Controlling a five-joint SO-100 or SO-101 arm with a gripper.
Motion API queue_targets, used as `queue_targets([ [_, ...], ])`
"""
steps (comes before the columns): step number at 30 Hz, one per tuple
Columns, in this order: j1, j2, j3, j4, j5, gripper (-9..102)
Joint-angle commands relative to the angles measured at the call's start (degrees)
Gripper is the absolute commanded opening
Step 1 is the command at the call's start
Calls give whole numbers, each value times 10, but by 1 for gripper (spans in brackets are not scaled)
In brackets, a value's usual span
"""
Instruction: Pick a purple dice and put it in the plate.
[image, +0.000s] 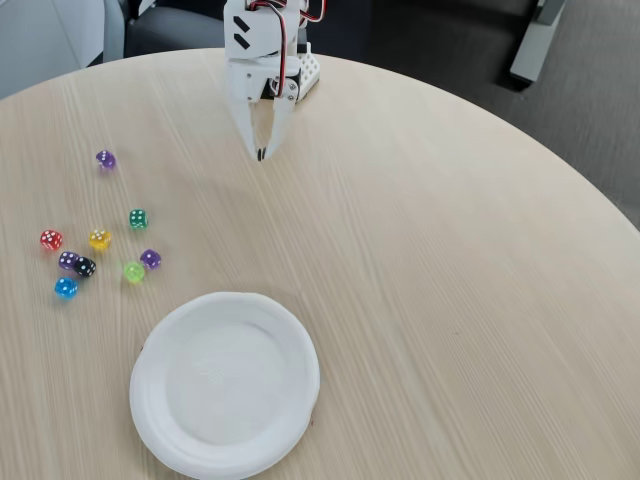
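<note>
So the end effector (262, 153) is hanging point-down over the far middle of the tabletop (450, 300) in the fixed view, fingers pinched together with just a sliver of gap near the tips, and nothing in it. Going left to right from there: the dice are all bunched on the left side, well away from it. There's a red die (50, 240) furthest left, a blue die (66, 288) below it, then a dark purple die (68, 260) touching a black die (85, 267), a yellow die (99, 239), a lime die (134, 271), a green die (138, 218), and the purple dice (150, 259) just beside the lime one. Another purple die (105, 159) sits on its own further back, so there are three candidates really. The plate (160, 410) is near the front, a bit right of the cluster, and it's empty. So I'd say the task hasn't really started: no die grabbed, nothing delivered, the whole reach, pick and drop is left. Surface is a round pale wood-grain top, pretty uncluttered, with dark floor past its edge and what looks like a chair (60, 35) at the top left.
</note>
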Motion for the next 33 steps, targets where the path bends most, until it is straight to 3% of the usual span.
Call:
queue_targets([
  [1, -1, 3, -3, -6, 4, 1],
  [33, 6, 3, -3, -6, 11, 0],
])
